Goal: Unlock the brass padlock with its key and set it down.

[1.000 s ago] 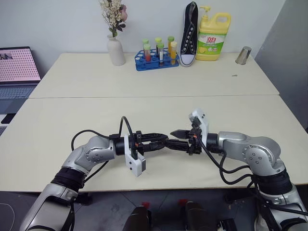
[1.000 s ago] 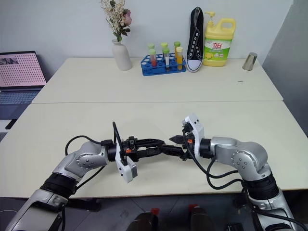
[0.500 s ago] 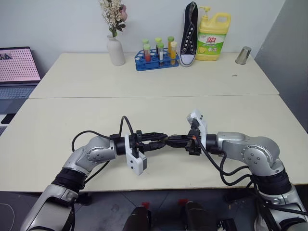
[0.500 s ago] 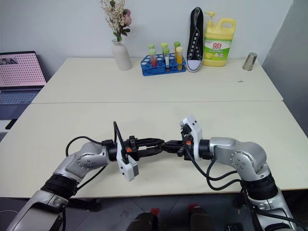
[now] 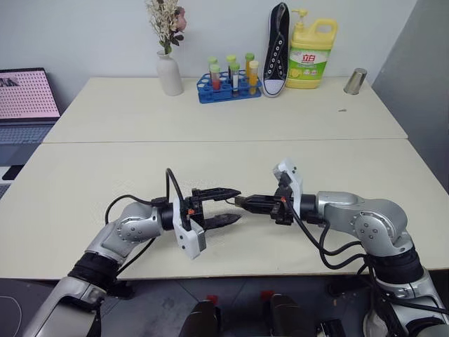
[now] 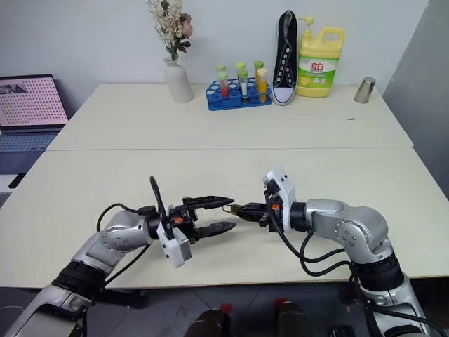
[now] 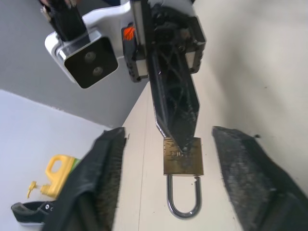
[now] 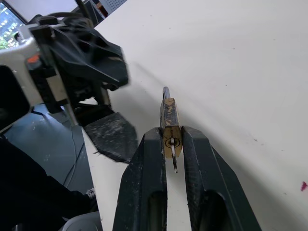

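Right wrist view puts the brass padlock (image 8: 170, 126) at the tip of the right gripper (image 8: 172, 137), its two black fingers (image 8: 147, 166) pinched on the brass body from either side, with the keyhole face turned toward the camera and a thin silver key (image 8: 173, 160) poking out of it. Seen from the left wrist, the same padlock (image 7: 182, 156) hangs off the end of those closed fingers with its silver shackle (image 7: 183, 197) pointing away from them, one leg standing clear of the body, so the lock reads as sprung. It is held in the air over the near table (image 5: 84, 189), about midway between that table's front and back edges and about midway along it. The left gripper (image 5: 232, 204) faces it from just beside, jaws spread wide, one finger above and one below, touching nothing; the padlock sits just past its fingertips (image 7: 103, 168), apart from them. Along the back edge of the far table (image 5: 316, 112) stand a white vase of dried flowers (image 5: 168, 70), a blue rack of test tubes (image 5: 228, 78), a black sneaker (image 5: 276, 49) stood on end, a yellow detergent bottle (image 5: 311, 55) and, toward the back right corner, a metal cup (image 5: 355, 81). A laptop (image 5: 24, 98) sits off the tables' left side.
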`<move>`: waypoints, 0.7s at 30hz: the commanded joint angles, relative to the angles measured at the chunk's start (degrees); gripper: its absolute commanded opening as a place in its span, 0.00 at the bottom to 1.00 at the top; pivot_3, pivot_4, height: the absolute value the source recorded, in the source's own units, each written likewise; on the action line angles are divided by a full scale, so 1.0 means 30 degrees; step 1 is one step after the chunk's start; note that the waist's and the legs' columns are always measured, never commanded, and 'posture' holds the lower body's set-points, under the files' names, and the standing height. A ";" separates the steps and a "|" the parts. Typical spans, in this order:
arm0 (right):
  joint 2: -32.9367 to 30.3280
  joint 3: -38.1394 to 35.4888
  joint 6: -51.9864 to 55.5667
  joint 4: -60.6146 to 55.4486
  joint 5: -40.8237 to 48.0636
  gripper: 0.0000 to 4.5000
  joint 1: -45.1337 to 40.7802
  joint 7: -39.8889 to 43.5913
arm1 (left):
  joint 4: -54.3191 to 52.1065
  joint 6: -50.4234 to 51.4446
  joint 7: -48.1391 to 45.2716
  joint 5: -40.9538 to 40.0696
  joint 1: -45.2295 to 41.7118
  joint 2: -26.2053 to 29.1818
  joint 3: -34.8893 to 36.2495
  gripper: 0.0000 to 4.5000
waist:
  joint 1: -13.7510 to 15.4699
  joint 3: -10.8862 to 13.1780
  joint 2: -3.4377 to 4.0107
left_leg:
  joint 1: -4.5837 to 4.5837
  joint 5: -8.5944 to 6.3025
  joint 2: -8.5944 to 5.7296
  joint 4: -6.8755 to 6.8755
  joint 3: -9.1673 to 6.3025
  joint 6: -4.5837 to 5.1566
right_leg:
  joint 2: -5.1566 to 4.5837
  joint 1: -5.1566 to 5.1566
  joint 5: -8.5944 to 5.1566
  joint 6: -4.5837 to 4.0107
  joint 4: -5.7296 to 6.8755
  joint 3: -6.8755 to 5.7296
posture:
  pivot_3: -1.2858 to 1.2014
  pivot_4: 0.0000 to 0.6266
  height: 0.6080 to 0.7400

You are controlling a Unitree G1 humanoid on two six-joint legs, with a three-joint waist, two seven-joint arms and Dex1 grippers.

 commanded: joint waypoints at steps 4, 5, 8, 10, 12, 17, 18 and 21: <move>-0.0653 -0.0722 -0.1113 -0.0159 -0.0957 0.03 -0.0033 0.0684 | -0.2435 0.4145 -0.0907 -0.4227 0.2333 0.0738 0.0886 0.85 | -0.0020 0.0010 0.0016 | 0.0002 0.0000 0.0010 -0.0013 -0.0004 0.0001 | 0.0000 -0.0003 0.0000 0.0000 0.0003 0.0003 | 0.52 0.24 1.00; -0.0889 -0.0815 -0.1285 -0.0163 -0.1086 0.03 -0.0017 0.0868 | -0.2579 0.5796 -0.1329 -0.5224 0.2372 0.0750 0.1075 0.81 | -0.0011 0.0011 0.0016 | 0.0001 0.0000 0.0009 -0.0011 -0.0006 0.0001 | 0.0001 -0.0003 -0.0001 0.0000 0.0002 -0.0003 | 0.52 0.24 1.00; -0.1549 -0.0924 -0.1736 -0.0507 -0.1260 0.03 0.0088 0.1623 | -0.3471 1.1245 -0.2712 -0.8366 0.2229 0.0712 0.1424 0.65 | 0.0020 0.0011 0.0016 | -0.0002 0.0000 0.0003 0.0001 -0.0017 0.0002 | 0.0004 0.0012 -0.0002 0.0003 0.0003 -0.0031 | 0.52 0.24 1.00; -0.2011 -0.0805 -0.2071 -0.0959 -0.1326 0.03 0.0198 0.2244 | -0.4238 1.4506 -0.3435 -1.0096 0.1989 0.0601 0.1724 0.50 | -0.0001 0.0011 0.0016 | -0.0003 -0.0001 -0.0001 0.0005 -0.0012 0.0002 | 0.0004 0.0014 -0.0003 0.0004 0.0001 -0.0028 | 0.52 0.24 1.00; -0.2212 -0.0827 -0.2323 -0.1327 -0.1210 0.03 0.0270 0.2634 | -0.5012 1.7538 -0.3640 -1.1839 0.1634 0.0238 0.2210 0.37 | -0.0021 0.0013 0.0015 | -0.0005 -0.0001 0.0000 0.0001 -0.0010 0.0003 | 0.0005 0.0011 -0.0003 0.0004 -0.0003 -0.0027 | 0.52 0.24 1.00; -0.2250 -0.0985 -0.2650 -0.1980 -0.0912 0.03 0.0379 0.3218 | -0.6180 2.2458 -0.4611 -1.4013 0.1047 -0.0383 0.2723 0.00 | -0.0039 0.0014 0.0012 | -0.0003 -0.0001 0.0007 0.0001 -0.0015 0.0002 | 0.0013 0.0009 -0.0003 0.0003 -0.0002 -0.0028 | 0.52 0.24 1.00; -0.2211 -0.1002 -0.2683 -0.2005 -0.0922 0.03 0.0386 0.3232 | -0.6326 2.2861 -0.4765 -1.4048 0.0988 -0.0526 0.2820 0.00 | -0.0057 0.0014 0.0012 | 0.0000 -0.0001 0.0007 0.0001 -0.0011 0.0002 | 0.0013 0.0009 -0.0003 0.0003 -0.0002 -0.0024 | 0.52 0.24 1.00; -0.2131 -0.1043 -0.2796 -0.2288 -0.0817 0.03 0.0462 0.3261 | -0.6794 2.4943 -0.5031 -1.5054 0.0552 -0.1336 0.3031 0.00 | -0.0002 0.0014 0.0012 | 0.0000 0.0000 0.0010 -0.0001 -0.0015 0.0001 | 0.0017 0.0009 -0.0003 0.0001 -0.0002 -0.0025 | 0.52 0.24 1.00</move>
